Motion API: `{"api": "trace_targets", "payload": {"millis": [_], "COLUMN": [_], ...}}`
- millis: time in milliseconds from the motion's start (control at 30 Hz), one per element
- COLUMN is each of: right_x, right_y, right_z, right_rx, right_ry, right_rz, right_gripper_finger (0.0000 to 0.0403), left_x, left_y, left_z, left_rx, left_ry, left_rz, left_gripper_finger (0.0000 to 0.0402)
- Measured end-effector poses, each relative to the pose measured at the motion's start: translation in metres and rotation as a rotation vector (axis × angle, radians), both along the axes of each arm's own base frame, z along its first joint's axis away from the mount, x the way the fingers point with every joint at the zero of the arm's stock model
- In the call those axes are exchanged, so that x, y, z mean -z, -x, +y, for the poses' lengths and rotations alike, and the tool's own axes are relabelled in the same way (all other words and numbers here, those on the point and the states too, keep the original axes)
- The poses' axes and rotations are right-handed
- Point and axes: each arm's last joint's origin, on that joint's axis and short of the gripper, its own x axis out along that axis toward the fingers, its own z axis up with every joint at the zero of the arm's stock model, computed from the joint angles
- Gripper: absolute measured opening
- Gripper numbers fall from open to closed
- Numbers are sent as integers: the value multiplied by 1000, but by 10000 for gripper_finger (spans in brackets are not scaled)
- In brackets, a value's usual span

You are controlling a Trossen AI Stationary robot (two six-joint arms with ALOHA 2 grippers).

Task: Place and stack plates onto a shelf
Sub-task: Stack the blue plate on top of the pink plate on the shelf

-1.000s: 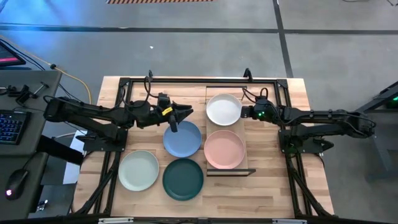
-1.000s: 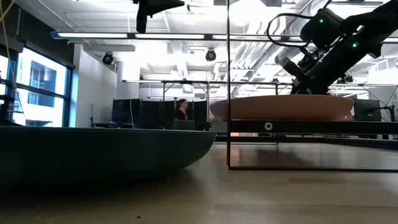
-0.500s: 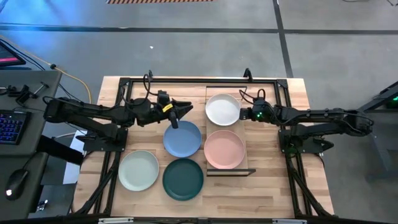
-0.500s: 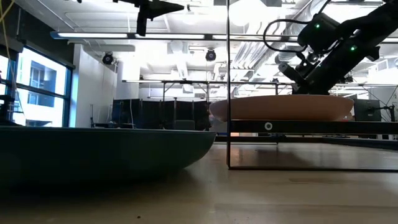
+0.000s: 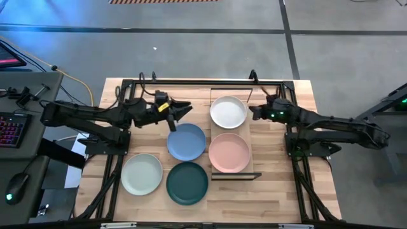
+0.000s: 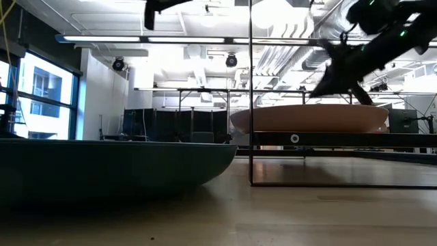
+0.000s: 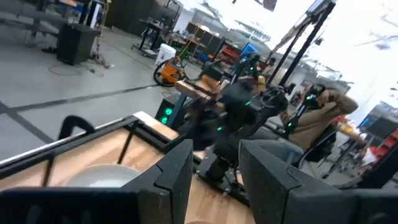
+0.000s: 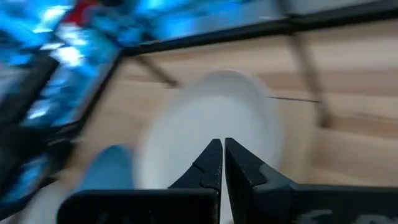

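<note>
The white plate [image 5: 228, 111] and the pink plate [image 5: 229, 152] lie on the shelf [image 5: 248, 143], white toward the far end. The blue plate [image 5: 187, 141], the dark teal plate [image 5: 187, 182] and one pale green plate [image 5: 142, 173] rest on the table; I see no second green one. My right gripper [image 5: 253, 112] is shut and hovers just right of the white plate [image 8: 211, 118], raised above the shelf [image 6: 355, 61]. My left gripper [image 5: 183, 108] is open, in the air beyond the blue plate's far rim.
Black frame tubes [image 5: 191, 83] run along the table's far and side edges. The shelf's black end frame [image 6: 250, 96] stands upright in the low view. Bare wood shows right of the shelf [image 5: 273, 159]. A person [image 7: 317, 118] sits in the room beyond the table.
My right gripper has risen and drawn back a little from the white plate's right rim toward the table's right edge. My left gripper has pulled back toward the left and far edges and lifted away from the blue plate. The plates have stayed put.
</note>
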Motion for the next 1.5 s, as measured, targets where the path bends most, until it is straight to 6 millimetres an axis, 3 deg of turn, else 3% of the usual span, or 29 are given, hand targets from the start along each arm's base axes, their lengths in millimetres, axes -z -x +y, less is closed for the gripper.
{"api": "trace_targets", "payload": {"millis": [267, 400, 633, 1367, 1500], "right_x": [-59, -73, -71, -68, -67], "right_y": [6, 10, 7, 3, 3], "right_z": [29, 40, 47, 50, 50], "right_rx": [-347, -403, -403, -402, -383], "right_ry": [279, 392, 416, 418, 418], "right_rz": [-480, -590, -556, -530, -522], "right_gripper_finger": [0, 0, 0, 0, 0], "left_x": [-4, -2, 8, 7, 17], "left_y": [21, 19, 8, 8, 10], "left_z": [2, -5, -19, -22, -22], "left_rx": [-6, 35, 97, 177, 165], "left_ry": [-2, -3, -15, 20, 67], "left_rz": [72, 88, 131, 115, 226], "left_gripper_finger": [122, 122, 122, 122, 122]}}
